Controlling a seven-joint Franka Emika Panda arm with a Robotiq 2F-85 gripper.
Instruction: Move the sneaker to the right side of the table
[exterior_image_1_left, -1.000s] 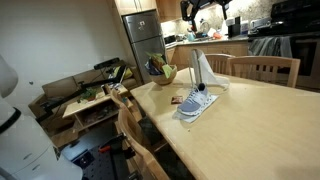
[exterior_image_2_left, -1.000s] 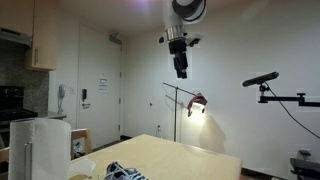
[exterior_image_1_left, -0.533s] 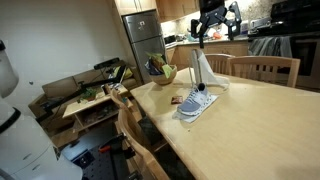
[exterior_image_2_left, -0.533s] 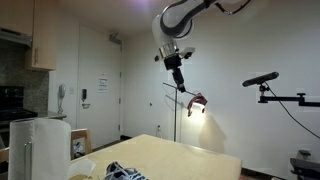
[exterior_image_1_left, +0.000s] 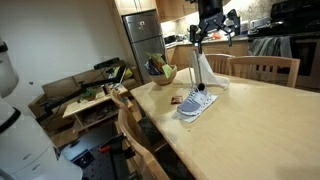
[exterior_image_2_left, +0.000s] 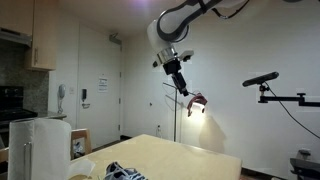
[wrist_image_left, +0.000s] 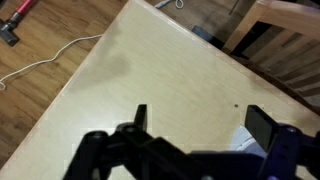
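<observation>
The sneaker (exterior_image_1_left: 197, 102), grey-blue with a white sole, lies on the light-wood table (exterior_image_1_left: 250, 125) near its far-left part. It also shows at the bottom edge of an exterior view (exterior_image_2_left: 125, 172). My gripper (exterior_image_1_left: 201, 33) hangs high above the table, well over the sneaker, open and empty. It is tilted in an exterior view (exterior_image_2_left: 183, 86). In the wrist view the two dark fingers of the gripper (wrist_image_left: 200, 122) stand wide apart over the bare tabletop (wrist_image_left: 150, 70). A pale sliver of the sneaker (wrist_image_left: 246, 146) shows near one finger.
A small dark brown item (exterior_image_1_left: 176, 100) lies beside the sneaker. A pale upright paper towel roll (exterior_image_1_left: 205, 70) and a bowl (exterior_image_1_left: 161, 73) stand behind it. Wooden chairs (exterior_image_1_left: 265, 68) (exterior_image_1_left: 133, 128) flank the table. A cluttered shelf table (exterior_image_1_left: 90, 98) stands beyond. The floor (wrist_image_left: 40, 60) lies past the table edge.
The arm has come down from the top of the picture and the gripper has tilted from pointing straight down. The sneaker has not moved.
</observation>
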